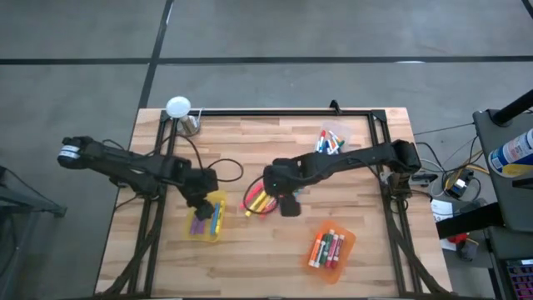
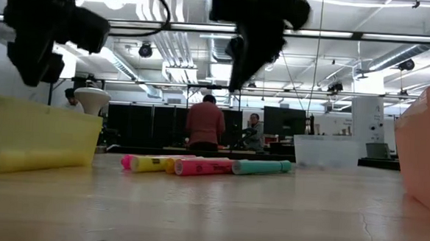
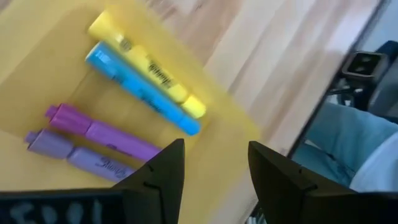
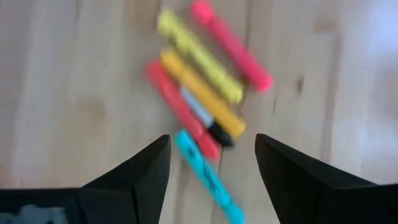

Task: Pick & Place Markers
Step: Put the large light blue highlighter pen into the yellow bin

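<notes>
Several loose markers [image 1: 258, 202] lie in a heap on the table's middle: pink, yellow, orange, red, teal and a white one [image 4: 205, 102]; in the low view they rest on their sides [image 2: 205, 166]. My right gripper [image 4: 211, 168] hangs open above them, clear of the heap, with the teal marker [image 4: 205, 171] below the gap between its fingers. My left gripper [image 3: 214, 168] is open above the yellow bin [image 1: 208, 215], which holds a yellow, a blue and two purple markers [image 3: 124, 106]. It touches nothing.
An orange bin [image 1: 331, 246] with several markers stands near the table's near right. A clear bin [image 1: 331, 140] with markers sits toward the far edge. A white knob and a metal cup [image 1: 185, 117] stand at the far left corner. People stand in the room beyond [image 2: 205, 124].
</notes>
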